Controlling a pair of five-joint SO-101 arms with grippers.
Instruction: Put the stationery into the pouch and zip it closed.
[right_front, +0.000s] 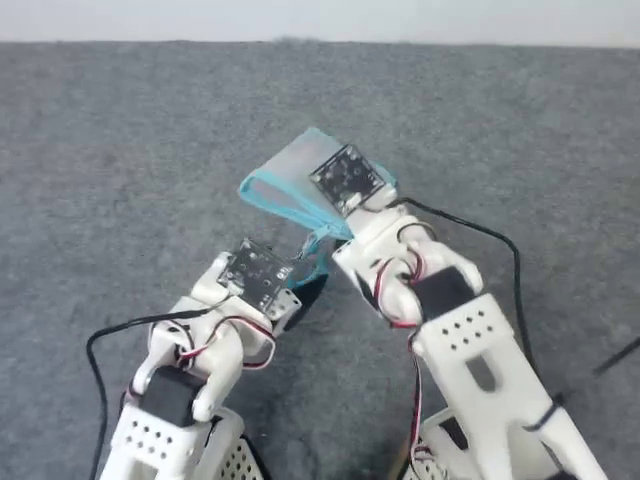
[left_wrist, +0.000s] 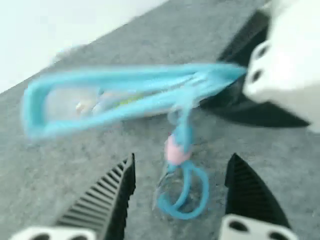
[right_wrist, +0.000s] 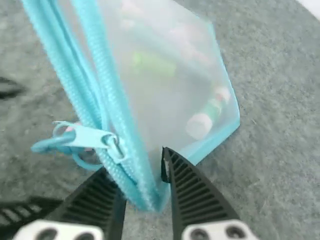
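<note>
The right fingers (right_wrist: 190, 195) are clamped on 1 end of the frosted clear plastic pouch (right_wrist: 165, 75) with turquoise zip edging, with stationery (right_wrist: 150, 64) inside. The left fingers (left_wrist: 107, 200) are spread apart, and the turquoise cord zip pull (left_wrist: 182, 175) dangles between them, ungripped. The loose pull may slip past closing fingers. A hard tug could also drag the pouch out of the right fingers' narrow hold.

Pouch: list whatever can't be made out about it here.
1. Stationery: right wrist view, the pouch's frosted wall smears it; kinds unreadable.
2. Pouch's gripped end: high view, the right arm's wrist camera covers it.
3. Zipper pull against the open left claw: left wrist view, touching or apart, unclear.
</note>
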